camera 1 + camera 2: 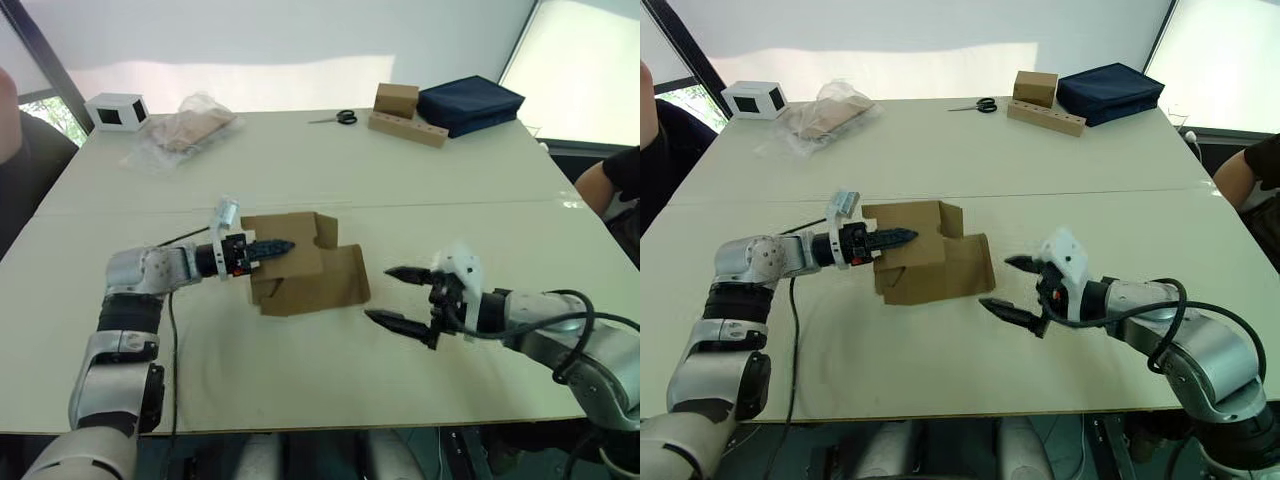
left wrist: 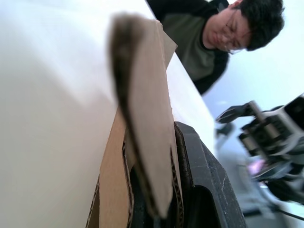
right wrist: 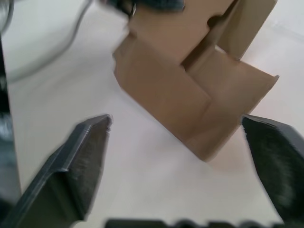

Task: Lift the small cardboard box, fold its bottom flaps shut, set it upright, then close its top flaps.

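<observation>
In the left eye view, the small cardboard box [image 1: 300, 265] lies on the white desk [image 1: 300, 170], roughly in the middle and toward the near edge, with its flaps spread open and one notched flap [image 1: 325, 228] standing up at the far side. The left end effector [image 1: 275, 247] reaches in from the robot's left and is clamped on a panel of the box. The right end effector [image 1: 405, 296] hovers just beside the box on the robot's right, apart from it, its two black fingers spread wide. At the far side of the desk sit a white box with a dark window [image 1: 117, 110], a clear plastic bag [image 1: 185, 130], scissors [image 1: 340, 118], a tan box [image 1: 396, 100] on a wooden block [image 1: 408, 128], and a dark blue pouch [image 1: 470, 103].

The right eye view shows the same layout: the box between the two end effectors, gripped on the left side and free on the right.

In the left wrist view, a cardboard panel [image 2: 147, 142] is pinched edge-on between the black fingers [image 2: 199, 180]. A person [image 2: 213, 38] sits beyond the desk, and the other end effector [image 2: 270, 137] shows blurred.

In the right wrist view, the two fingers [image 3: 85, 161] stand wide apart with the box [image 3: 190, 90] between and beyond them, resting on the desk, its flaps overlapping loosely.
</observation>
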### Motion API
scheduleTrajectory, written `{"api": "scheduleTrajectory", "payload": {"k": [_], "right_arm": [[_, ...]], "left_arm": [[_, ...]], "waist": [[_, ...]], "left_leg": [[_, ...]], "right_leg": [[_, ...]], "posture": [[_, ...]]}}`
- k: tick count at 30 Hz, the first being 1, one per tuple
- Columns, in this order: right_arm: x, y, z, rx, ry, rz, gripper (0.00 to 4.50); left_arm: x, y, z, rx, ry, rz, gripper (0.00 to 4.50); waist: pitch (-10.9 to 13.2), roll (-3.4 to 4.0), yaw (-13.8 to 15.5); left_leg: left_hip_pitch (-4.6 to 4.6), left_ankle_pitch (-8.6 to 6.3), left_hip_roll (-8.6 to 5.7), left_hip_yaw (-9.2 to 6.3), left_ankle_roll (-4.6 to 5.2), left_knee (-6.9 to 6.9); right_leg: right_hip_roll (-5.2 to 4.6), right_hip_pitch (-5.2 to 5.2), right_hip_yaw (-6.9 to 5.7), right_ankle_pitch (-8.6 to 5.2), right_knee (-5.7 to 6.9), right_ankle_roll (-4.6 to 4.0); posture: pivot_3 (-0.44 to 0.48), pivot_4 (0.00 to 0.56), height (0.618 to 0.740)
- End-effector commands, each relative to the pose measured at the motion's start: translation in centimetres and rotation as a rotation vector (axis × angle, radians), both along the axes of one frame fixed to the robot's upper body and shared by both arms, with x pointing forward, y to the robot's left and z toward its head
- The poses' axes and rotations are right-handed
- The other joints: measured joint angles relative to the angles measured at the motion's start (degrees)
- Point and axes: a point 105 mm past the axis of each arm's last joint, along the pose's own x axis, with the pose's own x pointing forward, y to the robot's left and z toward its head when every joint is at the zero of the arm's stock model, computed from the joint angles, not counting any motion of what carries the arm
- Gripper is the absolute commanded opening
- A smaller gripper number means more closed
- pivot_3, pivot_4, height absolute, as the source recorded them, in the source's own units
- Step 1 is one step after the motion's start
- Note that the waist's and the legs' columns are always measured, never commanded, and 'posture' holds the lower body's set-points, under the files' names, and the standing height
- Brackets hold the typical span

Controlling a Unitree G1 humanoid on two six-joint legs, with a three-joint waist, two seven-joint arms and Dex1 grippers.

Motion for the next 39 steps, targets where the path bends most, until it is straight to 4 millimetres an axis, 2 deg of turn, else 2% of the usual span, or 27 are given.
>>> {"api": "scheduleTrajectory", "payload": {"k": [1, 3, 7, 14, 17, 19, 22, 24, 26, 39], "right_arm": [[2.0, -1.6, 3.7, 0.136, -0.137, -0.123, 4.5], [3.2, -2.4, 5.7, 0.257, -0.183, -0.186, 4.5], [4.6, -2.6, 8.7, 0.407, -0.25, -0.225, 4.5], [5.3, -0.8, 12.2, 0.503, -0.319, -0.165, 4.5], [4.1, -0.4, 14.3, 0.598, -0.339, -0.076, 3.67], [3.7, -0.3, 15.0, 0.62, -0.346, -0.047, 2.92], [3.5, 0.0, 15.3, 0.618, -0.35, -0.023, 1.89], [3.6, 0.2, 15.4, 0.613, -0.35, -0.015, 0.89], [3.7, 0.6, 15.3, 0.6, -0.345, -0.004, 0.11], [4.7, 3.3, 13.8, 0.562, -0.316, 0.032, 0.03]], "left_arm": [[0.1, 0.3, 3.6, 0.038, -0.236, -0.009, 0.07], [0.1, 0.1, 6.7, 0.04, -0.343, -0.047, 0.07], [-0.4, -0.8, 10.2, 0.189, -0.611, -0.13, 0.07], [-1.0, -1.3, 12.5, 0.259, -0.769, -0.246, 0.07], [-0.8, -1.2, 13.6, 0.288, -0.828, -0.269, 0.0], [-0.7, -1.2, 14.1, 0.289, -0.846, -0.276, 0.0], [-0.6, -1.3, 14.6, 0.277, -0.86, -0.287, 0.0], [-0.7, -1.5, 14.7, 0.27, -0.866, -0.299, 0.0], [-0.7, -1.7, 14.8, 0.263, -0.87, -0.311, 0.0], [-1.0, -2.7, 15.2, 0.198, -0.872, -0.314, 0.0]], "waist": [[0.0, 0.01, 0.0], [0.0, -0.02, -0.1], [0.0, 0.01, -0.4], [0.0, 0.03, -1.1], [0.0, 0.04, -1.6], [0.0, 0.04, -1.7], [0.0, 0.05, -1.8], [0.0, 0.05, -1.9], [0.0, 0.06, -1.9], [0.0, 0.06, -1.9]], "left_leg": [[0.0, 0.0, 0.0, 0.0, -0.01, 0.0], [0.0, 0.0, -0.01, 0.01, 0.0, 0.0], [-0.04, -0.02, -0.03, 0.06, 0.03, -0.01], [-0.05, 0.0, -0.01, 0.07, 0.01, -0.09], [-0.07, -0.01, -0.01, 0.06, 0.03, -0.08], [-0.07, -0.01, -0.01, 0.05, 0.03, -0.07], [-0.07, -0.02, -0.01, 0.05, 0.04, -0.08], [-0.07, -0.05, -0.01, 0.05, 0.1, -0.08], [-0.07, -0.05, -0.01, 0.05, 0.11, -0.08], [-0.07, -0.03, -0.01, 0.04, 0.07, -0.07]], "right_leg": [[0.01, 0.0, 0.0, 0.0, 0.0, 0.0], [0.02, 0.0, 0.0, 0.0, 0.0, 0.0], [0.02, -0.02, 0.01, 0.0, -0.04, 0.0], [0.08, -0.11, 0.04, 0.0, 0.0, 0.0], [0.08, -0.11, 0.03, 0.0, 0.02, 0.0], [0.08, -0.12, 0.03, 0.0, 0.02, 0.0], [0.08, -0.11, 0.03, 0.0, 0.0, 0.0], [0.08, -0.12, 0.03, 0.0, 0.01, 0.0], [0.08, -0.12, 0.03, 0.0, 0.02, 0.0], [0.08, -0.14, 0.04, 0.0, 0.03, 0.0]], "posture": [[0.0, 0.15, 0.74], [0.0, 0.15, 0.74], [0.0, 0.15, 0.74], [0.0, 0.15, 0.74], [0.0, 0.15, 0.74], [0.0, 0.15, 0.74], [0.0, 0.15, 0.74], [0.0, 0.15, 0.74], [0.0, 0.15, 0.74], [0.0, 0.15, 0.74]]}}
